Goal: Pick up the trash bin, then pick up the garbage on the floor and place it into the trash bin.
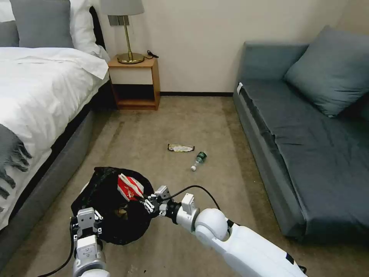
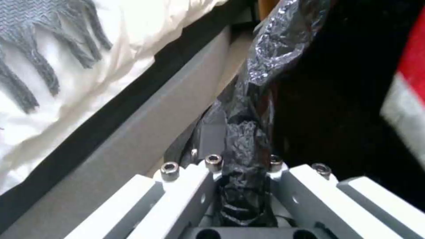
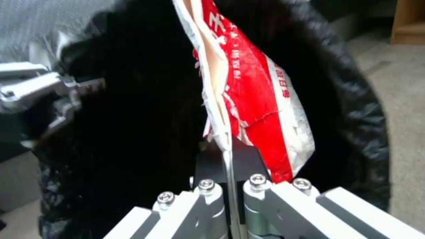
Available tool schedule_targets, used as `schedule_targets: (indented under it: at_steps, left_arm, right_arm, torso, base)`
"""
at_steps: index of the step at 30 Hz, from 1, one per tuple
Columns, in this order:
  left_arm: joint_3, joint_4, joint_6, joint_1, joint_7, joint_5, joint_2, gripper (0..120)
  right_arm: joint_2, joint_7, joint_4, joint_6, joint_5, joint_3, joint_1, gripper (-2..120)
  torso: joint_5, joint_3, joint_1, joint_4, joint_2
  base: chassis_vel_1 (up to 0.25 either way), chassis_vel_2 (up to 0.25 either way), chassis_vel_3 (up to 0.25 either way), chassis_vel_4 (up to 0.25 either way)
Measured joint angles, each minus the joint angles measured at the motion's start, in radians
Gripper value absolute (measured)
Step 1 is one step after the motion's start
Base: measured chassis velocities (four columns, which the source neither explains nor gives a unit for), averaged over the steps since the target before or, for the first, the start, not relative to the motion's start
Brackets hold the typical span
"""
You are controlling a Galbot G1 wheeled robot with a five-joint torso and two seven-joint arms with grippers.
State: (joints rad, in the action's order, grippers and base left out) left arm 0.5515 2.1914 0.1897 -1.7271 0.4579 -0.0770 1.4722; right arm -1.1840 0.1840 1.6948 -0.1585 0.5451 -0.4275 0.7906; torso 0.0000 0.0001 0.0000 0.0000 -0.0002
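Red-and-white packet (image 1: 129, 187), pinched by right end effector (image 1: 146, 202), hangs over trash bin (image 1: 111, 227), left end effector (image 1: 87, 220) clamping its rim.

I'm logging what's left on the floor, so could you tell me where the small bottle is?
In the head view the bottle lies on the carpet ahead, right of centre, beside the snack wrapper.

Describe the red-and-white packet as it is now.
The packet is a crumpled, torn wrapper, red with white panels and printed characters, looking like thin foil or plastic. It stands upright, pinched by its lower edge in the shut jaws of the right gripper, over the open mouth of the black-lined bin. Nothing else touches it.
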Motion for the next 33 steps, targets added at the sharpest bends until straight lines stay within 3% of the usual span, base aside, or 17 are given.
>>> schedule_targets:
  at_steps: [4,12,14,16,22,24,28,33]
  left_arm:
    - [-0.005,0.0,0.0,0.003,-0.002,-0.003,0.004,0]
    - [-0.009,-0.001,-0.001,0.009,-0.006,-0.005,0.005,0]
    - [-0.009,-0.001,-0.001,0.01,-0.006,-0.005,0.005,0]
    - [-0.009,-0.006,-0.001,0.013,-0.007,-0.005,0.006,0]
    - [0.002,-0.02,-0.005,0.017,-0.006,-0.005,0.005,0]
    - [0.004,-0.022,-0.006,0.017,-0.006,-0.005,0.004,0]
    - [0.021,-0.035,-0.011,0.024,-0.002,-0.002,0.003,0]
    - [0.028,-0.037,-0.011,0.029,-0.001,-0.002,0.002,0]
  right_arm:
    - [-0.002,-0.001,-0.016,0.001,-0.011,-0.009,-0.004,1]
    - [-0.002,-0.012,-0.027,0.008,-0.025,-0.012,-0.003,33]
    - [-0.002,-0.012,-0.027,0.008,-0.025,-0.012,-0.003,34]
    - [-0.004,-0.014,-0.021,0.011,-0.026,-0.006,0.002,48]
    - [-0.001,-0.019,-0.012,0.024,-0.03,0.012,0.018,70]
    - [0.0,-0.02,-0.01,0.025,-0.03,0.015,0.019,71]
    - [0.012,-0.026,0.002,0.052,-0.019,0.053,0.043,92]
    - [0.01,-0.055,0.002,0.083,-0.008,0.089,0.063,99]
  torso:
    - [0.0,0.0,0.0,0.0,0.0]
    - [0.0,0.0,0.0,0.0,0.0]
    - [0.0,0.0,0.0,0.0,0.0]
    - [0.0,0.0,0.0,0.0,0.0]
    - [0.0,0.0,0.0,0.0,0.0]
    - [0.0,0.0,0.0,0.0,0.0]
    - [0.0,0.0,0.0,0.0,0.0]
    - [0.0,0.0,0.0,0.0,0.0]
  base:
    - [0.0,0.0,0.0,0.0]
    - [0.0,0.0,0.0,0.0]
    - [0.0,0.0,0.0,0.0]
    - [0.0,0.0,0.0,0.0]
    - [0.0,0.0,0.0,0.0]
    - [0.0,0.0,0.0,0.0]
    - [0.0,0.0,0.0,0.0]
    - [0.0,0.0,0.0,0.0]
